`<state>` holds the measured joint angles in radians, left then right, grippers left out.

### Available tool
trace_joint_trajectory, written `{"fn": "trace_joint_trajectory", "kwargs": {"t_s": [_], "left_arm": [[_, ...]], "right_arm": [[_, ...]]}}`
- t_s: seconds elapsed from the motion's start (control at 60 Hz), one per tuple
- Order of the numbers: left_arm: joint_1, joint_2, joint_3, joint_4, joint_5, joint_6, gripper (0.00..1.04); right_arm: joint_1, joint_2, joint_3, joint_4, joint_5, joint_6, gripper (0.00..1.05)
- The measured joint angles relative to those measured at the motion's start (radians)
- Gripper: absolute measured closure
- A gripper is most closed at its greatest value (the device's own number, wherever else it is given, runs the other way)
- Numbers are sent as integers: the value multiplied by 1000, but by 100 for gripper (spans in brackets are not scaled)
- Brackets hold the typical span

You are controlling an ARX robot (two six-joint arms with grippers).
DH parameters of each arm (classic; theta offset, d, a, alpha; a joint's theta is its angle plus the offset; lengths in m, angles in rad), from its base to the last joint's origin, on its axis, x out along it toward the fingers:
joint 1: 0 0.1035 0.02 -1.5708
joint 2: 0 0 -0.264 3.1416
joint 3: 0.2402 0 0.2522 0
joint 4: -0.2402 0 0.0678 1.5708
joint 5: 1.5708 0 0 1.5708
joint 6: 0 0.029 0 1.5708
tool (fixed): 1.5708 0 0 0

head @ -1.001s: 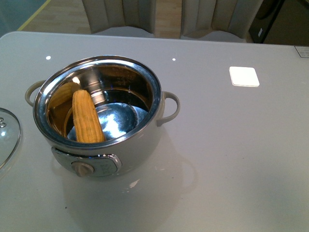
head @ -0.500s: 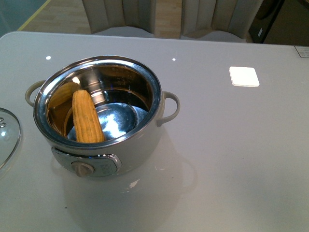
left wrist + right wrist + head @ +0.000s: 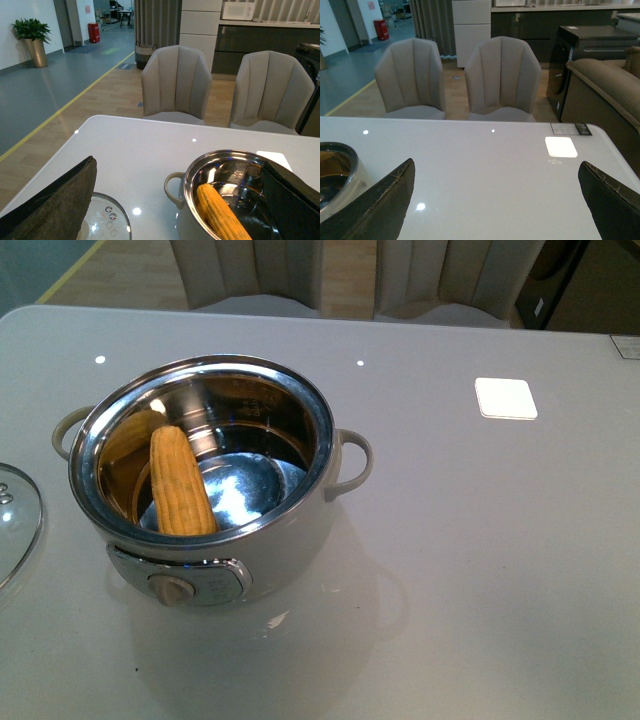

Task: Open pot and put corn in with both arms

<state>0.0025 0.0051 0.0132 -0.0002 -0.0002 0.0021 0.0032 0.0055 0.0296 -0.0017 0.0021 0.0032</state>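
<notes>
Overhead, both arms raised off the table (image 3: 480, 540), jaws spread and empty, corn (image 3: 182, 482) inside the pot (image 3: 290, 540).

One pot (image 3: 270, 540), one corn (image 3: 180, 483), one lid (image 3: 15, 520), two chairs (image 3: 176, 82).

Only my right gripper's jaws moved between the earlier pictures and now, opening wide; faint reflections inside the shiny cream-white electric pot (image 3: 205, 465) flickered.

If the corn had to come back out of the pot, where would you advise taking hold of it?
Grip the corn across its upper, tapered end, coming from straight above. It leans against the pot's steel wall with that end highest, while its lower end sits deep near the front wall.
</notes>
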Motion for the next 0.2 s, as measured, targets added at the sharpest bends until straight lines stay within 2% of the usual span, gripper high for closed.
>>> {"fn": "trace_joint_trajectory", "kwargs": {"t_s": [0.2], "left_arm": [[0,0,0,0,0,0,7]], "right_arm": [[0,0,0,0,0,0,9]]}}
